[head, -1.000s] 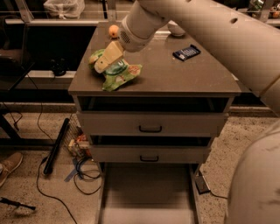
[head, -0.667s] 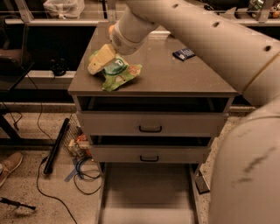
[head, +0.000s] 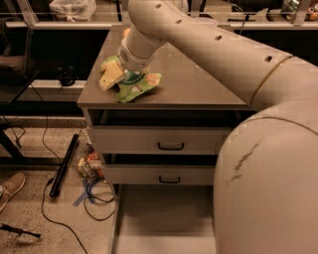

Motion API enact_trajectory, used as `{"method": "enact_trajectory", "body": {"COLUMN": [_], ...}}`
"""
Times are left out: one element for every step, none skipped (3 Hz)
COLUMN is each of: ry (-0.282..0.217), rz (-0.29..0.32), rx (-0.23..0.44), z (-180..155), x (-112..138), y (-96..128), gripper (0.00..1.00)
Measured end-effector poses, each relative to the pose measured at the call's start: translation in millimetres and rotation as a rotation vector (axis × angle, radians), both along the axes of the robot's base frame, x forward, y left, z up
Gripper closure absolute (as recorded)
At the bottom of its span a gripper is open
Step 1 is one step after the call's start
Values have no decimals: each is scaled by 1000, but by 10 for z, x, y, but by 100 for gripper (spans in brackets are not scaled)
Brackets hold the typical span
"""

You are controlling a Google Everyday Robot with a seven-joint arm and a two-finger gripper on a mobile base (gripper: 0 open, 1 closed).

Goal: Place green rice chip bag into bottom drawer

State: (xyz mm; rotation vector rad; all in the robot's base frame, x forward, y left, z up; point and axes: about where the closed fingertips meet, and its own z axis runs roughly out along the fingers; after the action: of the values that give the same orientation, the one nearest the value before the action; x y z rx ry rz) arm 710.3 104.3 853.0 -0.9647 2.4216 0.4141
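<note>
Count, as seen:
- One arm (head: 208, 44) is counted, with one gripper (head: 113, 75), located over the left part of the cabinet top at the left end of the bag.
- One green rice chip bag (head: 138, 87) is counted.
- One cabinet (head: 198, 87) is counted, with three drawers: two upper drawers (head: 139, 141), shut, and one bottom drawer (head: 164, 213), open.
- Two black handles (head: 170, 146) are counted, one per upper drawer.
- On the floor at left, one shoe (head: 11, 187) and one black bar (head: 63, 166) are noted.
- One clear plastic bag (head: 73, 8) is noted at the back.
</note>
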Motion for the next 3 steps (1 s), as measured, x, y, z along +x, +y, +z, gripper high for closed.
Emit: {"method": "enact_trajectory", "body": {"ry": [4, -22, -76], "rz": [-42, -54, -46], "rx": [12, 42, 104], "z": [-93, 12, 319], "x": [46, -49, -434], "y": [-79, -266, -504], "gripper": [49, 73, 95]}}
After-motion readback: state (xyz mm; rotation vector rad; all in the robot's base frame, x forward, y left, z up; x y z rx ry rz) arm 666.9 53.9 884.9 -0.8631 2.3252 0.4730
